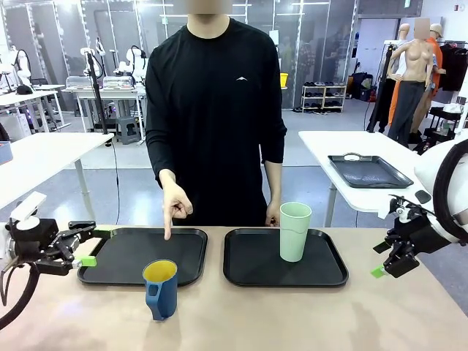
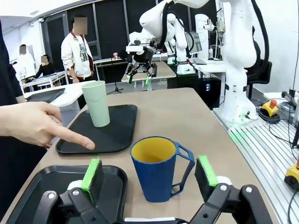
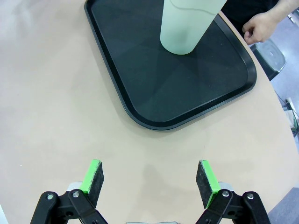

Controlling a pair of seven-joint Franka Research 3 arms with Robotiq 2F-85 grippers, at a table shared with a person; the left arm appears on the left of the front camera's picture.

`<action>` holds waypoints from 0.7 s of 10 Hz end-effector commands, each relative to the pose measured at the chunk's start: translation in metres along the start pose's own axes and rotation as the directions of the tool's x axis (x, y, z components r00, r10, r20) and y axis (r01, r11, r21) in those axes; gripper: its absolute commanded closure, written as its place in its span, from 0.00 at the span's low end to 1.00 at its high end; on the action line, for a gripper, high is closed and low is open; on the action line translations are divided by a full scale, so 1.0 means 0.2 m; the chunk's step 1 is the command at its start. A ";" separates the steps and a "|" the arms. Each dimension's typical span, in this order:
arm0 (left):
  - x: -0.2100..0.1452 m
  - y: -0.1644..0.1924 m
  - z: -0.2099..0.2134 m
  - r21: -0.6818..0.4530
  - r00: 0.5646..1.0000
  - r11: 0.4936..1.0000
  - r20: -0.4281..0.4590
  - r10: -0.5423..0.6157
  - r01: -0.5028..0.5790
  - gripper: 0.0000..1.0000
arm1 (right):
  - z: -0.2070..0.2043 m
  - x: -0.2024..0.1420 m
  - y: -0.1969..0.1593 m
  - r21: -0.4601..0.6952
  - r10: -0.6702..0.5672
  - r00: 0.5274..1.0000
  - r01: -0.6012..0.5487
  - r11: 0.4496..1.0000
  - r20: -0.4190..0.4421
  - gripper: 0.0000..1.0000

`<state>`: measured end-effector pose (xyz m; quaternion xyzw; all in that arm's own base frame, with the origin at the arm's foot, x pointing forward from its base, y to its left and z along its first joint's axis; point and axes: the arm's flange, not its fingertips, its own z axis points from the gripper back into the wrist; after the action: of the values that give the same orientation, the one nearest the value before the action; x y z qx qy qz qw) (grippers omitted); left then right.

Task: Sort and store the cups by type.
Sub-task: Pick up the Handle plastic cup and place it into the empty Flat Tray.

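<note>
We see the blue mug (image 1: 161, 287) standing upright on the bare bench (image 1: 292, 318), just in front of the near edge of the left tray (image 1: 121, 257), yellow inside showing and its looped handle turned toward our side. The left tool (image 1: 93, 246) hangs low just beside that tray with its fingers spread wide and nothing in them, and in its wrist view the mug sits straight ahead, framed between the green pads, so we judge the left arm the nearer one for a sideways grasp across the mug's upright body. The person's hand (image 1: 174, 205) points a finger down at the left tray. The pale green tumbler (image 1: 295, 231), tall, smooth and handleless, stands upright on the right tray (image 1: 256, 267). The right tool (image 3: 149, 171) is also spread and empty, well apart from the mug
</note>
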<state>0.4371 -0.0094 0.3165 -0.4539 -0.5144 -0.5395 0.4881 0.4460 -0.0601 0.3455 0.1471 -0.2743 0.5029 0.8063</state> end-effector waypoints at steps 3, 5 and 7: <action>0.00 0.00 0.00 -0.001 1.000 1.000 0.000 -0.002 0.002 0.00 | -0.01 0.00 -0.01 -0.001 0.005 1.000 -0.005 1.000 0.008 0.00; -0.06 0.10 -0.13 -0.018 0.998 0.999 -0.053 0.037 -0.038 0.00 | -0.01 0.00 -0.01 -0.001 0.005 1.000 -0.005 1.000 0.008 0.00; -0.08 0.14 -0.22 -0.030 0.997 0.999 -0.060 0.043 -0.045 0.00 | -0.01 0.00 -0.01 -0.001 0.005 1.000 -0.005 1.000 0.008 0.00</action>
<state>0.4547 -0.0429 0.2995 -0.4602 -0.4838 -0.5547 0.4964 0.4460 -0.0601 0.3455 0.1471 -0.2743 0.5029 0.8063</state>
